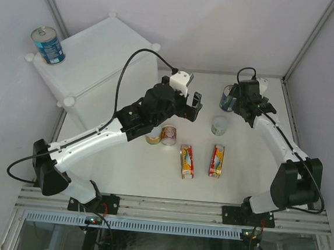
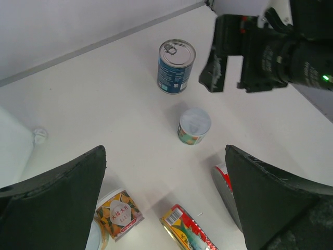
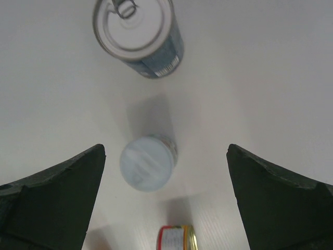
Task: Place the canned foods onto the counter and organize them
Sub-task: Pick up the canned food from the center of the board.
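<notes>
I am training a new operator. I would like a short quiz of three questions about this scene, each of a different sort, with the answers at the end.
1. True or false: one tall blue can already stands on top of the white box.
2. How many flat red-and-yellow tins lie on the table? A) one B) two C) four
3. Fill the gap: the left gripper and the right gripper are both ____ and hold nothing.

Key: 1 true; 2 B; 3 open.
</notes>
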You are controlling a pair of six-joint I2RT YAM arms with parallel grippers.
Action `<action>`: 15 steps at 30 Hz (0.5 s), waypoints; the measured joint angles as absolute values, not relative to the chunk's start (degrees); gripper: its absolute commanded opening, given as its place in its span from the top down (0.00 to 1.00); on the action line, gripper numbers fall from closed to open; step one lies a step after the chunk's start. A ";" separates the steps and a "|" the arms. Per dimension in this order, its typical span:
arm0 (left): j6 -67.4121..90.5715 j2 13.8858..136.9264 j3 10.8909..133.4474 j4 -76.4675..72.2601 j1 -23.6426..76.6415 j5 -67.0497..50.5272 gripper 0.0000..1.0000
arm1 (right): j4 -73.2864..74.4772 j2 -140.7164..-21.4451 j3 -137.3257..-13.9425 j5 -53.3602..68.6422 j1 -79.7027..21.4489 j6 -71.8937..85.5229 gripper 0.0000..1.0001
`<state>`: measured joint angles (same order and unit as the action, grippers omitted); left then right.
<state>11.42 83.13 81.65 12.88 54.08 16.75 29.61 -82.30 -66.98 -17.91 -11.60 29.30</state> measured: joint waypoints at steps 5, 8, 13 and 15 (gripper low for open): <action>11.07 81.30 80.14 12.60 54.08 16.45 0.00 | 28.88 -90.56 -74.96 -17.65 -11.55 27.55 0.00; 10.87 80.12 78.56 12.53 54.08 16.25 0.00 | 29.02 -95.22 -79.55 -17.43 -11.18 26.44 0.00; 10.85 77.84 75.61 12.53 54.08 16.27 0.00 | 29.63 -101.14 -85.21 -16.97 -9.78 25.15 0.00; 10.85 77.19 74.87 12.56 54.08 16.29 0.00 | 30.22 -102.61 -86.65 -16.43 -9.30 24.53 0.00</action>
